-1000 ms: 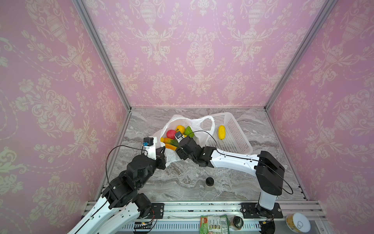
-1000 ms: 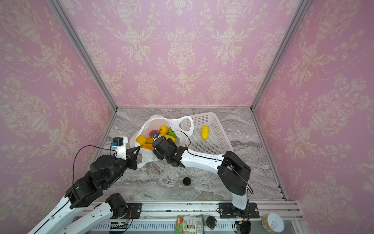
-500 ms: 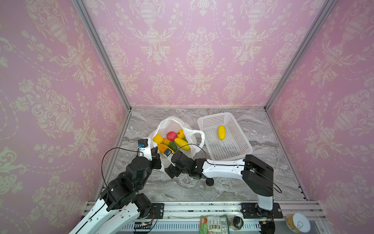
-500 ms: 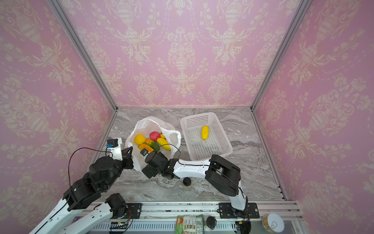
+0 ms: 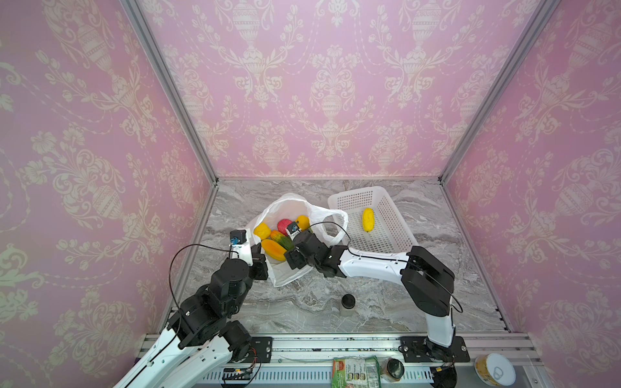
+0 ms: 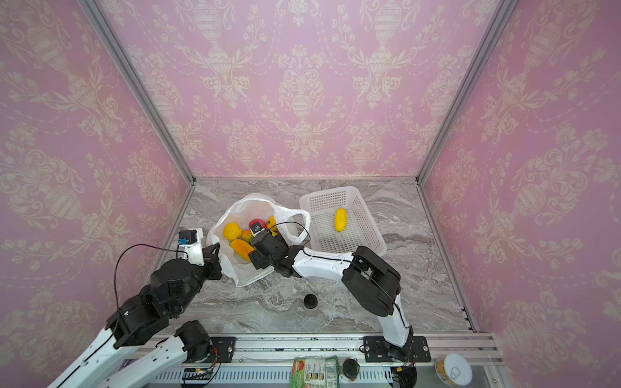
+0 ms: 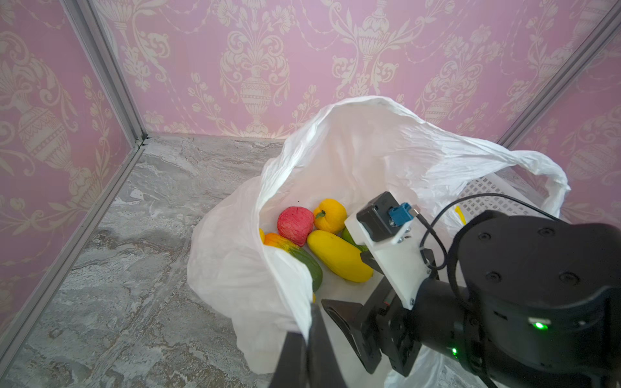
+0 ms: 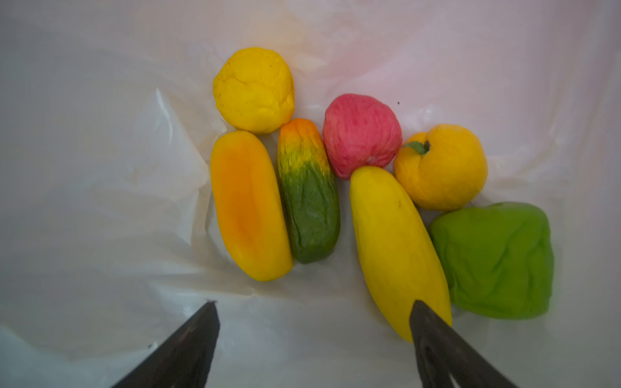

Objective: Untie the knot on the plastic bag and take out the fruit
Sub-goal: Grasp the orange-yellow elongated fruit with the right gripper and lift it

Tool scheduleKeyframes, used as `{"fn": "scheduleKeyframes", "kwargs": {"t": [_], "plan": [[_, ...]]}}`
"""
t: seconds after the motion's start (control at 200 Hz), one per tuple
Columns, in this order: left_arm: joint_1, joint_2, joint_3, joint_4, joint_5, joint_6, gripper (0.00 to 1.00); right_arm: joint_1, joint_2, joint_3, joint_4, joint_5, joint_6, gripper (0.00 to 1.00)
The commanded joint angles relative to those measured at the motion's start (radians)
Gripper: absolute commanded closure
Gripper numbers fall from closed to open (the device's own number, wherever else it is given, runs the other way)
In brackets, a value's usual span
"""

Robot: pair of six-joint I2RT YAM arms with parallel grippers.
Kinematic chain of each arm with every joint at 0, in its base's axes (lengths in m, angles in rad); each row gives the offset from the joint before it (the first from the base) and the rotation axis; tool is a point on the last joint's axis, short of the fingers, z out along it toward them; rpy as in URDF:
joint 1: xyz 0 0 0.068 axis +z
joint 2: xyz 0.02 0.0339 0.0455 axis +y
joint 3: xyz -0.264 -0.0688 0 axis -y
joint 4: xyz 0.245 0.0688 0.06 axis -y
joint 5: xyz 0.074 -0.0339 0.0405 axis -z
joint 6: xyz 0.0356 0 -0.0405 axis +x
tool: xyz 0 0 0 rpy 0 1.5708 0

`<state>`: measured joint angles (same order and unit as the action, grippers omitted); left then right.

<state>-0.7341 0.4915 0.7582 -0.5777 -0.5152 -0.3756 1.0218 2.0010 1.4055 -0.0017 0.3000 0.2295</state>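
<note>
The plastic bag [image 5: 292,208] [image 6: 248,208] lies open on the marble, and no knot shows. My left gripper [image 7: 307,339] [image 5: 260,255] is shut on the bag's near rim. Inside the mouth my right gripper [image 8: 314,304] [image 5: 290,258] stands open and empty above the fruit. One fingertip overlaps the long yellow fruit [image 8: 396,242]. Beside that fruit lie a lumpy green one [image 8: 494,258], a pink-red one [image 8: 361,134], a green-and-orange one [image 8: 307,195] and an orange-yellow one [image 8: 248,205]. Another yellow fruit [image 5: 368,220] lies in the basket.
The white perforated basket [image 5: 356,193] [image 6: 327,195] stands right of the bag, with a bag handle loop [image 5: 336,221] against it. A small dark-lidded jar [image 5: 348,304] [image 6: 310,301] sits near the front. Pink walls enclose the table on three sides.
The bag has shifted left, off the basket, with the left gripper still shut on its rim. The right gripper drew back toward the front, then moved into the bag's mouth again.
</note>
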Motion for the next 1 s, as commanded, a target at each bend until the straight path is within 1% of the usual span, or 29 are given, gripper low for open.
{"fn": "scheduleKeyframes", "kwargs": {"t": [0.0,0.075,0.19,0.335,0.46,0.51,0.57,0.656,0.721,0.821,0.996], "plan": [[0.006,-0.002,-0.006,0.006,-0.004,0.024,1.0,0.01,0.095,0.078,-0.046,0.042,-0.037,0.11],[0.006,0.0,-0.006,0.003,0.002,0.023,1.0,0.009,0.145,0.121,-0.05,-0.007,-0.055,0.13],[0.007,0.001,-0.005,0.005,0.001,0.024,1.0,0.011,0.21,0.171,-0.048,-0.11,-0.055,0.12],[0.006,0.01,-0.005,0.011,0.001,0.031,1.0,0.011,0.292,0.259,-0.108,-0.109,-0.045,0.08],[0.007,0.018,-0.014,0.02,0.007,0.035,1.0,0.01,0.337,0.311,-0.141,-0.122,-0.046,0.11],[0.007,0.023,-0.01,0.013,0.007,0.033,1.0,0.011,0.346,0.321,-0.147,-0.128,-0.043,0.14],[0.006,0.025,-0.007,0.015,0.007,0.035,1.0,0.01,0.346,0.322,-0.149,-0.13,-0.041,0.21],[0.007,0.028,-0.004,0.017,0.0,0.04,1.0,0.009,0.336,0.312,-0.15,-0.125,-0.041,0.35],[0.006,0.028,-0.007,0.02,-0.006,0.04,1.0,0.011,0.315,0.292,-0.137,-0.12,-0.042,0.44],[0.007,0.028,-0.017,0.026,-0.005,0.04,1.0,0.012,0.273,0.249,-0.108,-0.124,-0.038,0.49],[0.006,0.021,-0.019,0.026,-0.034,0.044,1.0,0.013,0.136,0.119,-0.043,-0.127,-0.024,0.57]]}}
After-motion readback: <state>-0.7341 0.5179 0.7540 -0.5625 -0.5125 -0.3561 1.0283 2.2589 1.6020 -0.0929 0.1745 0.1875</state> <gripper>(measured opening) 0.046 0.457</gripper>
